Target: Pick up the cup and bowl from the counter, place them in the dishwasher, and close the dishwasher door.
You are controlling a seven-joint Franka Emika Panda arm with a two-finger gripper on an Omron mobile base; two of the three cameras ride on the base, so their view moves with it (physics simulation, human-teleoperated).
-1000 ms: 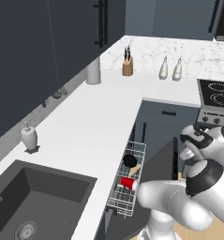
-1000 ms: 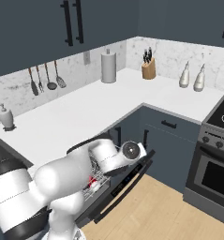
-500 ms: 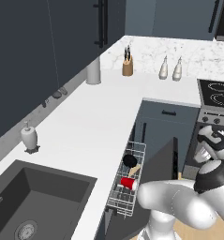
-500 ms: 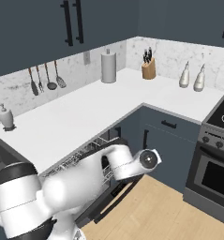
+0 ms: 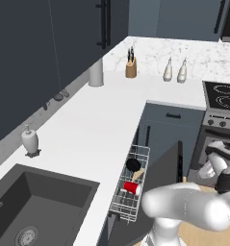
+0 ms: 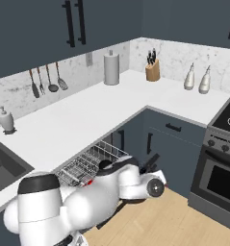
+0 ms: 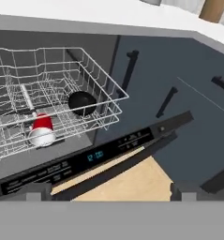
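Observation:
The dishwasher's white wire rack (image 7: 62, 89) is pulled out under the counter (image 5: 97, 125). In the rack, the red cup (image 7: 41, 130) lies on its side and the black bowl (image 7: 81, 103) rests beside it to the right. The left base view also has the cup (image 5: 131, 187) and the bowl (image 5: 133, 165). The dishwasher door (image 7: 94, 157) hangs partly open, its control strip facing my hand. My gripper (image 7: 108, 193) is open just outside the door's top edge. Nothing sits between its fingers (image 7: 38, 192).
A steel oven with a black cooktop (image 5: 222, 110) stands to the right of the dishwasher. Cabinet fronts with black bar handles (image 7: 167, 101) lie between them. A sink (image 5: 30, 206), a soap dispenser (image 5: 30, 141), a knife block (image 5: 131, 67) and a paper roll (image 5: 95, 72) are on the counter.
My arm has swung right and down, from over the rack to the front of the door's edge. Cup, bowl and rack have not moved. The gripper stayed open.

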